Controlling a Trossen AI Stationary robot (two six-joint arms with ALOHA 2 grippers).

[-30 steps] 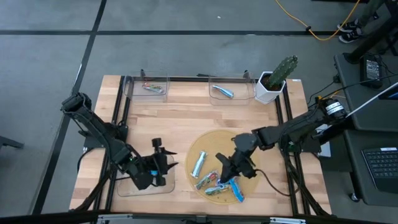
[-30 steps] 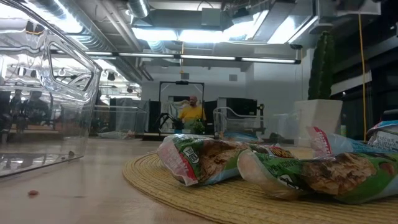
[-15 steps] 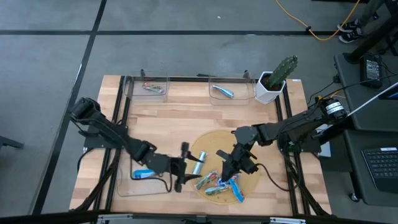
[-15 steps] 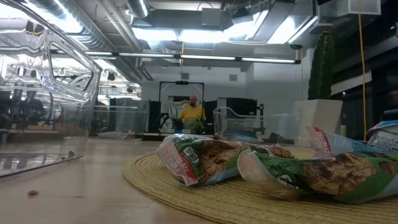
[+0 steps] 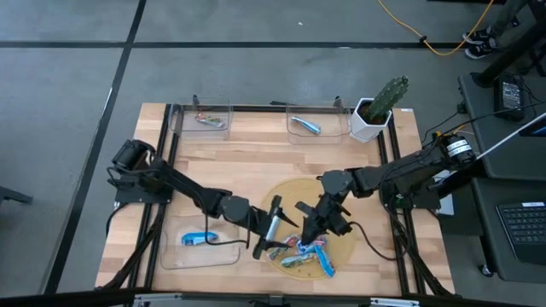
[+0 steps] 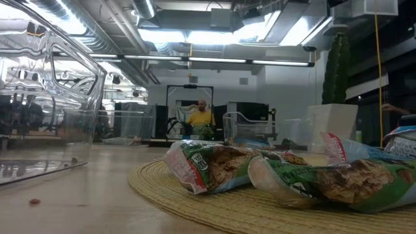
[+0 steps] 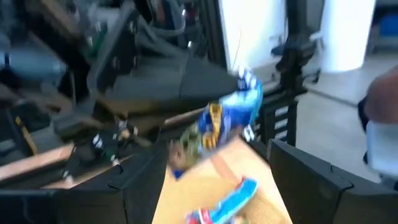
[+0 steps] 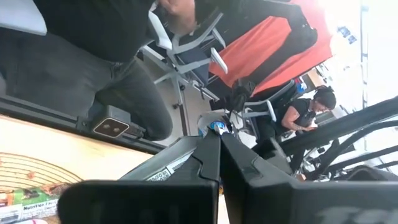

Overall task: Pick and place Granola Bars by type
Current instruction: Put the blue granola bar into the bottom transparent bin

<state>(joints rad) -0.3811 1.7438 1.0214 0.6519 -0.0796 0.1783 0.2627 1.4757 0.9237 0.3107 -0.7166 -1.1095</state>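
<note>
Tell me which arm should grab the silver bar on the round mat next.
Left. The left gripper is open and right over the silver bar on the woven mat. The right gripper is shut, over the bars farther along the mat.

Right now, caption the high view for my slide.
Left gripper open over the mat, right gripper shut beside it; one blue bar lies in the near tray.

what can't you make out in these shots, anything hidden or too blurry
- Left wrist view: the blue foil bars are motion-blurred; no print is readable.
- High view: the right hand covers part of the pile on the round woven mat.
- Low view: the green-wrapped bar is cut off by the frame edge.
</note>
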